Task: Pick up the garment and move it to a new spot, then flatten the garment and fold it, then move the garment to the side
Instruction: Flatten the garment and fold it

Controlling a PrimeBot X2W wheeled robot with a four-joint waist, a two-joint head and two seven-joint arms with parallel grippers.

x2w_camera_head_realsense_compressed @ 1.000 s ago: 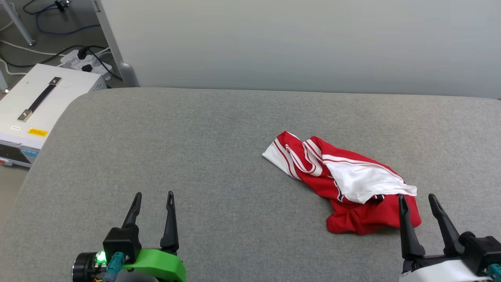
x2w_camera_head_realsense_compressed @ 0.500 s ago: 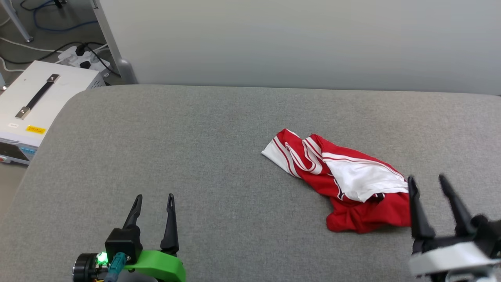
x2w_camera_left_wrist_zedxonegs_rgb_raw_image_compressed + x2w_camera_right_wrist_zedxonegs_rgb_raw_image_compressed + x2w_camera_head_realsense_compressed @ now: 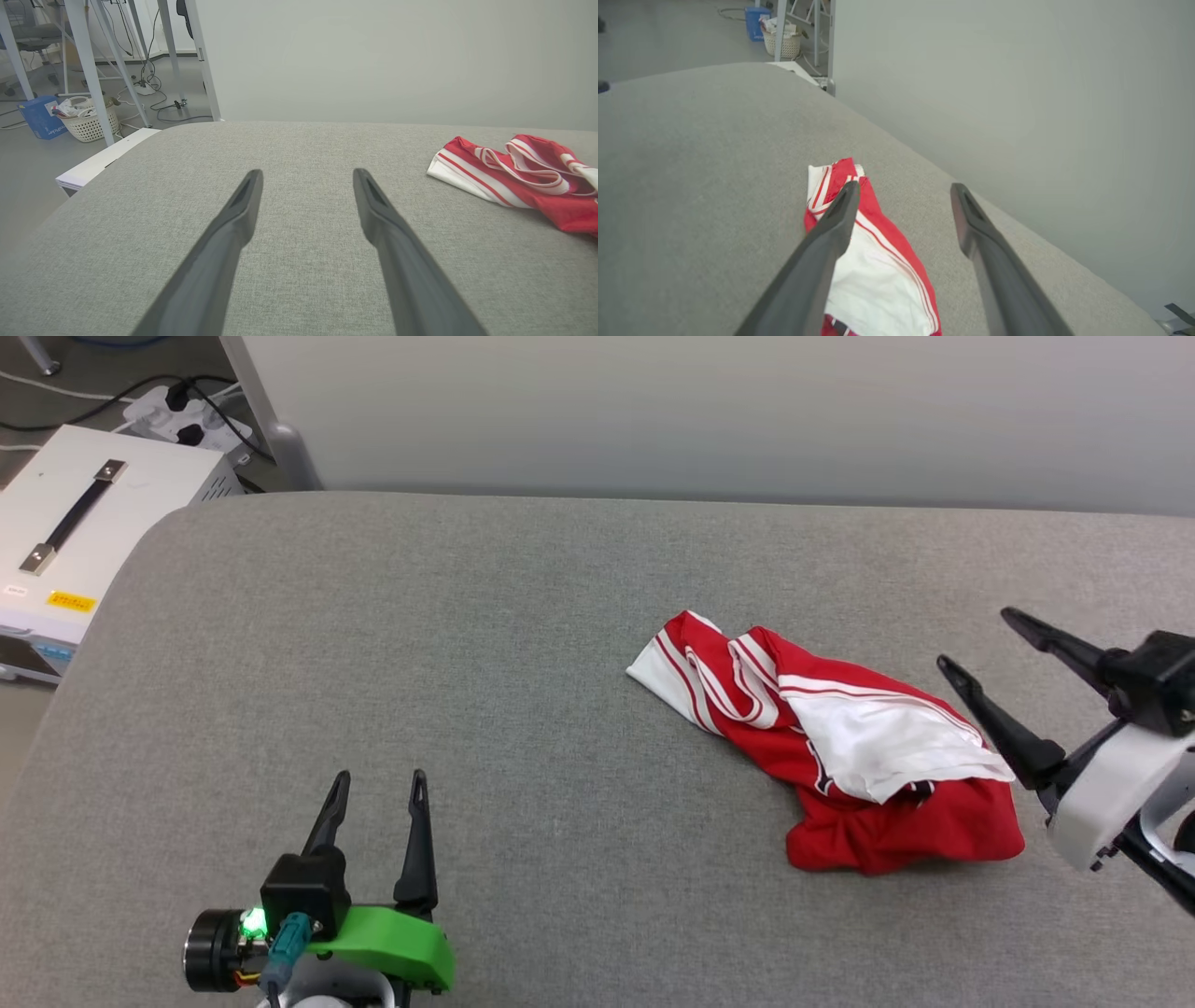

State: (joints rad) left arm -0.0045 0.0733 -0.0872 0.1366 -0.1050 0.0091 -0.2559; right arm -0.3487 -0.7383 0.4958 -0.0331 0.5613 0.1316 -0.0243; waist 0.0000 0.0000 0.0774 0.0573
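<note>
The garment (image 3: 840, 756) lies crumpled in a loose heap on the right half of the grey cloth-covered surface (image 3: 467, 663). It is soft red fabric with a white sleeve panel folded over its middle and red-and-white striped trim curling at its left end. We see small dark marks just under the white panel's lower edge, perhaps lettering, though the folds hide too much to be sure.

The right gripper (image 3: 975, 638) is near the garment's right end, its two long dark tapered fingers spread wide and pointing up and to the left in the head view. Nothing is between them, and we see no contact with the cloth. In its wrist view, the garment stretches away beneath and between the fingers.

The left gripper (image 3: 380, 777) is well apart from the garment at the lower left, over bare surface. Its fingers are likewise spread wide and empty, rising from a bright green mount with a small green light.

The surface is a finely woven, matte grey with a rounded far-left corner. Behind it stands a smooth pale wall (image 3: 700, 411). Off the left corner sits a white box (image 3: 140, 495) with a flat black strap handle.
</note>
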